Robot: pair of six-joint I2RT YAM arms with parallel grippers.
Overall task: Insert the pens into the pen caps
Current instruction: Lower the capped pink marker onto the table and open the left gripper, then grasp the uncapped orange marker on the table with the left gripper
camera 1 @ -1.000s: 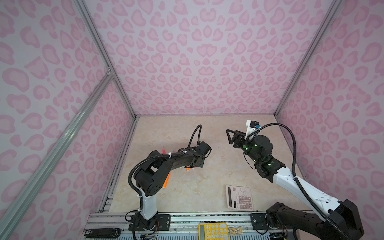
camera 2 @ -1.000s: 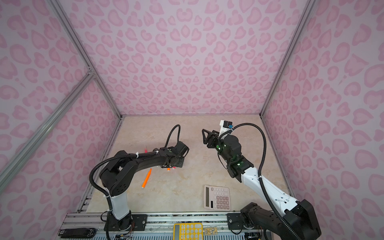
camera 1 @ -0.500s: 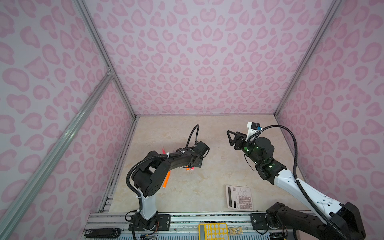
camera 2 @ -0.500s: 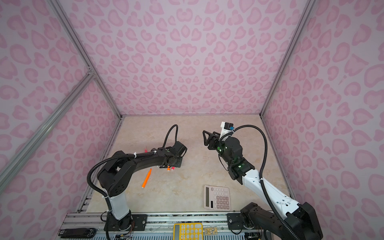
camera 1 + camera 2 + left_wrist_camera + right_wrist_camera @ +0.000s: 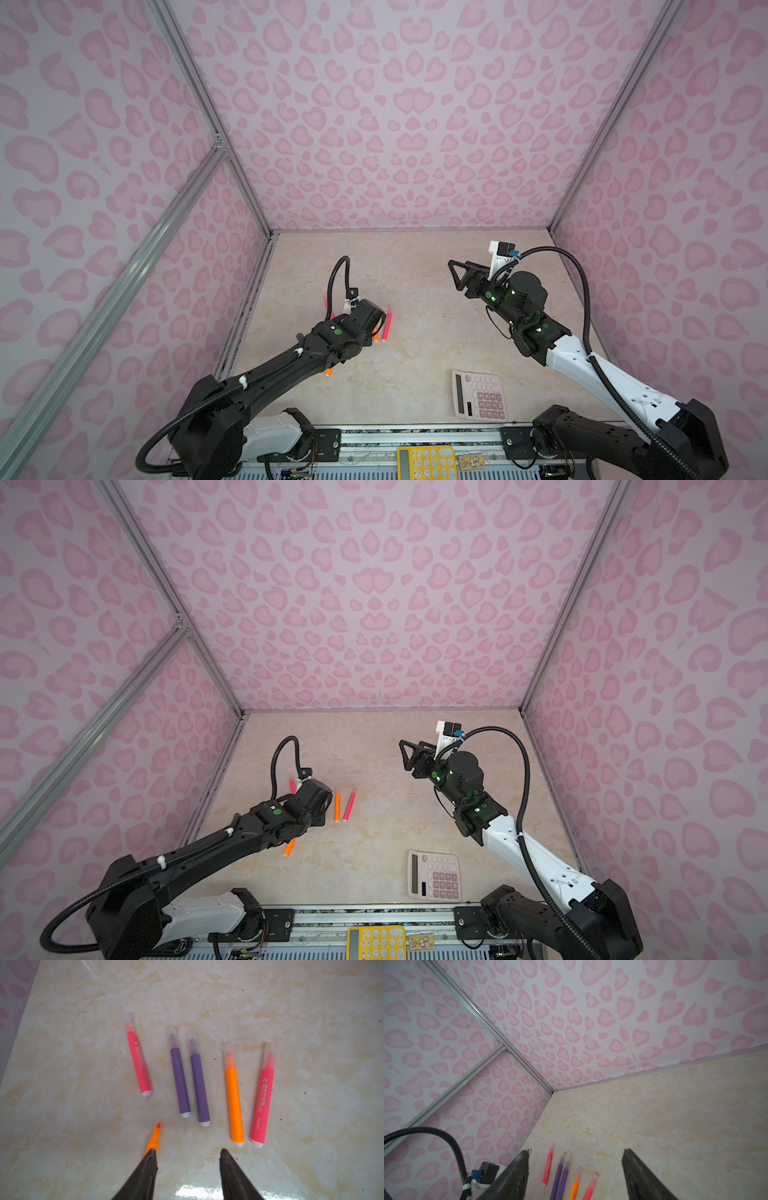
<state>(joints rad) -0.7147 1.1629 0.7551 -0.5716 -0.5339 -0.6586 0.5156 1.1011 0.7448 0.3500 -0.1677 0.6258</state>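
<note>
Left wrist view: I'm seeing the left claw (image 5: 186,1152) hanging spread over the table (image 5: 311,1022), pinching nothing. Five pens (image 5: 199,1084) are lying in a row beyond its tips: pink, purple, purple, orange, pink, each wearing a clear cap (image 5: 173,1038). The sixth, a bare orange pen (image 5: 154,1138), is lying apart, its barrel passing behind one fingertip. The right claw (image 5: 576,1152) is hovering raised, jaws wide, empty.

A pale pink calculator (image 5: 480,395) is lying flat on the beige marbled tabletop (image 5: 415,266), near its front edge. A yellow calculator (image 5: 426,462) is sitting at the near edge of the metal rail (image 5: 415,434). Heart-patterned pink walls (image 5: 395,104) are enclosing the surface on three sides.
</note>
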